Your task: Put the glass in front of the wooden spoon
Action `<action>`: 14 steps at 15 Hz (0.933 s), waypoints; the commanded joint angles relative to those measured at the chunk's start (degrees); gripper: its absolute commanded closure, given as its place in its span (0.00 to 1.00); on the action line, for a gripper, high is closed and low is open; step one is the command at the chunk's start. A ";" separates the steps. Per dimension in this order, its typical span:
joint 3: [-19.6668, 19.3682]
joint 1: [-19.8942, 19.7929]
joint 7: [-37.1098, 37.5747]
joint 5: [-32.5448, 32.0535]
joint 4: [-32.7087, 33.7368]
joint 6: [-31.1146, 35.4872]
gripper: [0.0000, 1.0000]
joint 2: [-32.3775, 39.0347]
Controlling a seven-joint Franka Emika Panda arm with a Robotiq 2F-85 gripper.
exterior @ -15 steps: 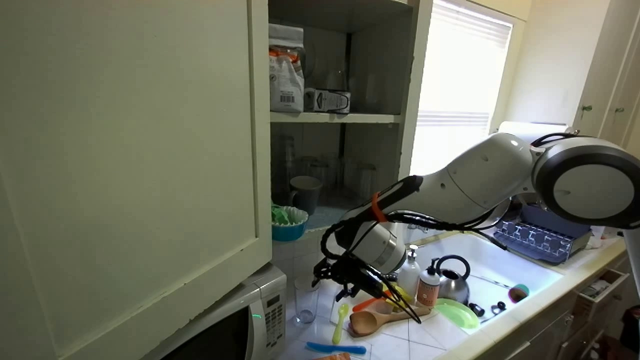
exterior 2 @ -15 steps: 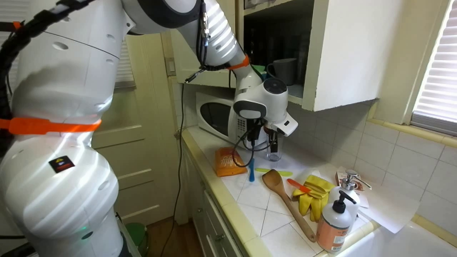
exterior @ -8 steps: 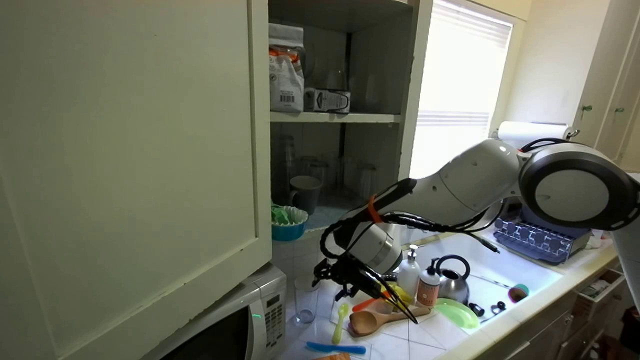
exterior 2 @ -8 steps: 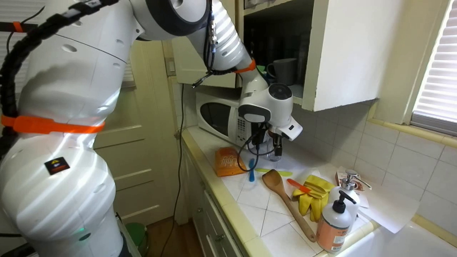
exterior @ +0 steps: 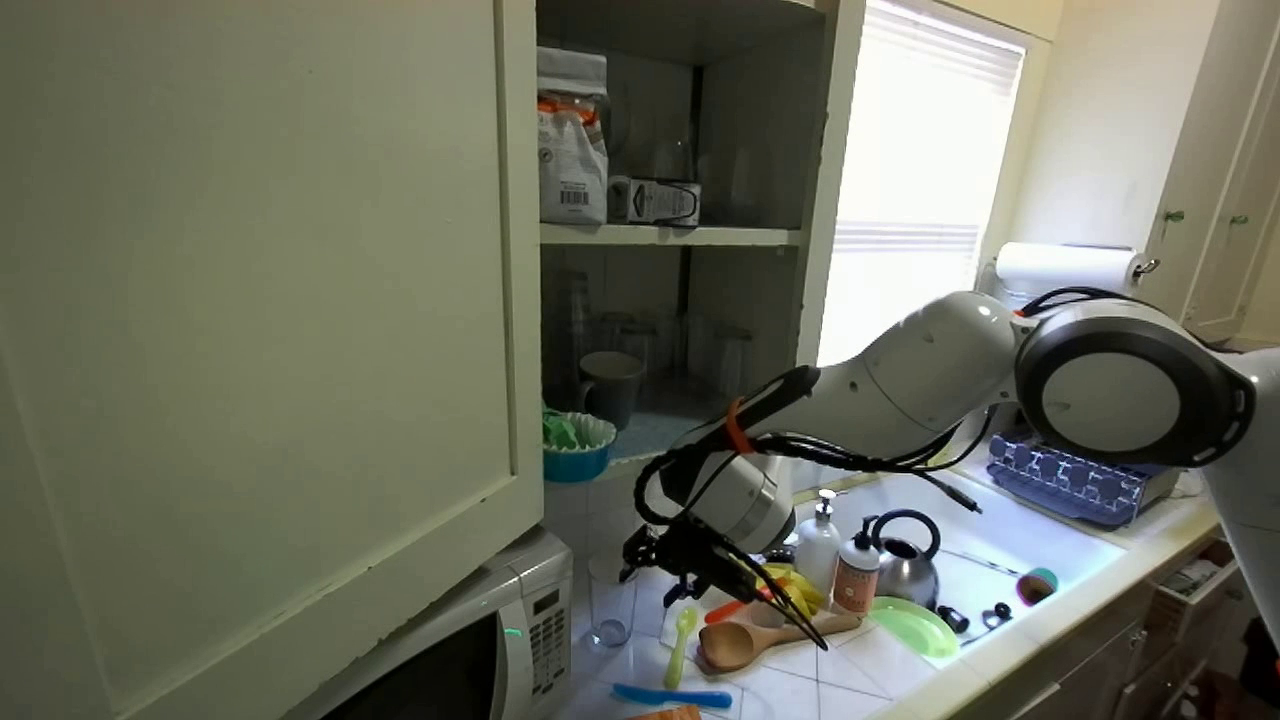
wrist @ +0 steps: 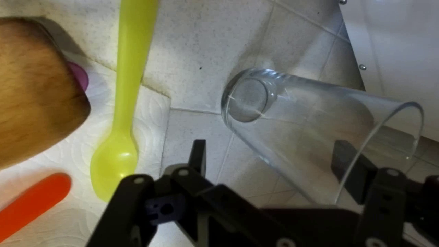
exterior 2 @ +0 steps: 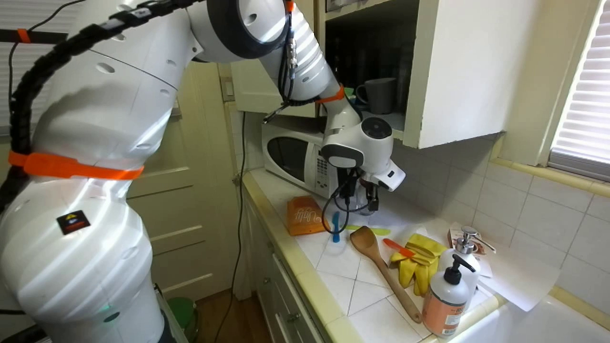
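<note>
The clear tall glass (exterior: 612, 605) stands upright on the tiled counter beside the microwave. In an exterior view the glass (exterior 2: 364, 208) is partly hidden behind my gripper (exterior 2: 360, 194). In the wrist view my gripper (wrist: 273, 161) is open. One finger is apart from the glass (wrist: 291, 120); the other shows through its wall near the rim. I cannot tell if that finger touches it. My gripper (exterior: 650, 582) is close to the glass's upper part. The wooden spoon (exterior 2: 381, 264) lies on the counter, its broad end towards the glass; that end (wrist: 37, 96) also shows in the wrist view.
A yellow-green spoon (wrist: 125, 99), a red utensil (wrist: 37, 202) and a blue utensil (exterior: 672, 697) lie near the wooden spoon. Yellow gloves (exterior 2: 419, 257), soap bottles (exterior 2: 448, 300) and an orange bag (exterior 2: 305, 216) are on the counter. The microwave (exterior: 545, 610) borders the glass; a cabinet (exterior 2: 469, 71) hangs above.
The arm has swung and lowered. The gripper has shifted slightly right and down in an exterior view, and slightly left and down in an exterior view. The glass and spoon have not moved.
</note>
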 commanded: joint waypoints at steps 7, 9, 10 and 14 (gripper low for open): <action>0.89 -1.29 -2.40 0.76 2.46 -0.62 0.66 2.72; 0.87 -1.26 -2.40 0.68 2.37 -0.59 0.75 2.65; 0.88 -1.23 -2.45 0.70 2.26 -0.50 0.74 2.58; 1.04 -1.50 -3.29 1.21 1.55 -0.32 1.00 2.45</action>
